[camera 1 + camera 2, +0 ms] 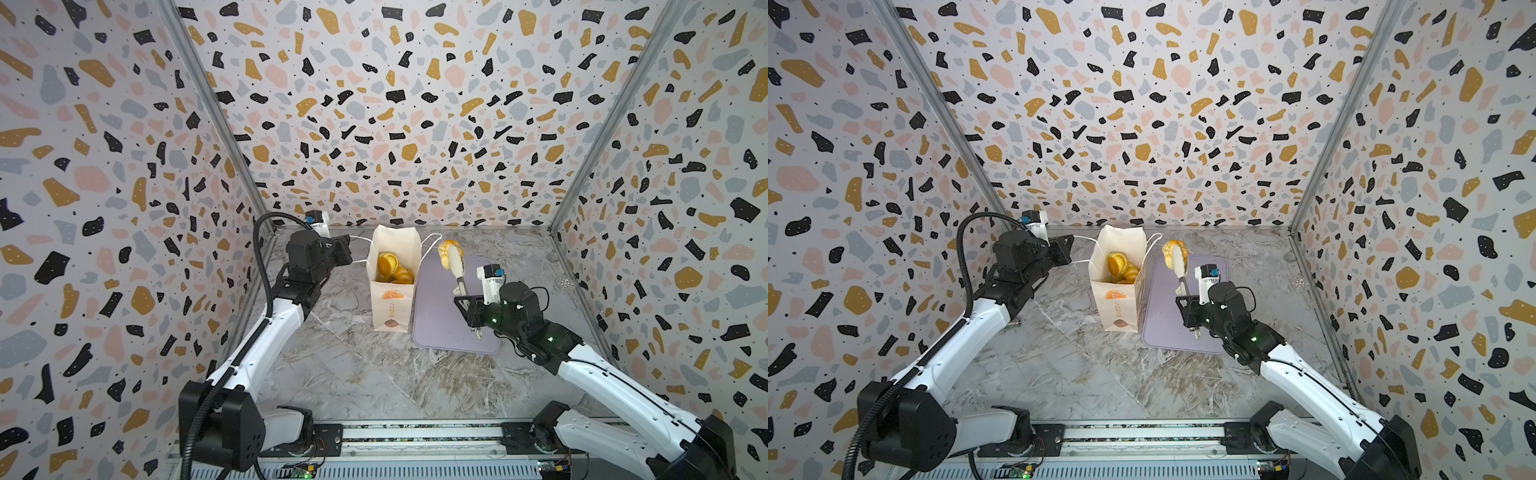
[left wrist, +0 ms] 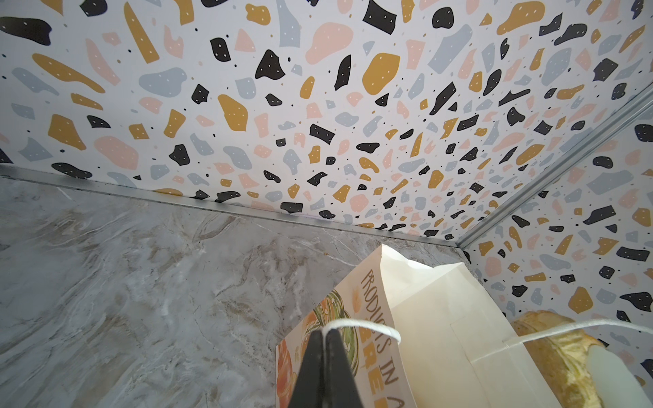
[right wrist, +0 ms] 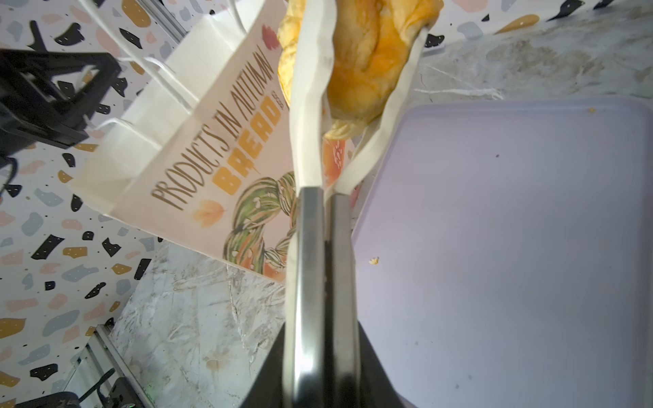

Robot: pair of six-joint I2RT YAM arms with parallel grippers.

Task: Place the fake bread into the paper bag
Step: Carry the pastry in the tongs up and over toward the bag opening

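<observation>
Steel handles of the tongs (image 3: 311, 247) fill the middle of the right wrist view, squeezed almost together. The right gripper (image 1: 466, 300) is clamped on them. Their white tips pinch a golden-brown pastry (image 3: 367, 56).

Both top views place that pastry (image 1: 446, 249) in the air over the far left corner of the lilac tray (image 1: 436, 320). It is just right of the paper bag (image 1: 390, 307) and outside its mouth. Only the top views look down into the bag, which stands upright left of the tray and touches its edge. Several glossy rolls (image 1: 1118, 264) lie inside it.

The right wrist view shows the bag's side print, "PRODUCTS IN AUTUMN BREAD" above a plaited loaf. It also shows a small crumb (image 3: 374, 260) on the tray.

The left wrist view settles the left gripper (image 2: 324, 333): its black jaws are pressed together on the bag's white string handle (image 2: 364, 323), drawn taut to the left. In a top view that grip is too small to judge.

The marble table (image 1: 353, 374) is bare in the foreground.
</observation>
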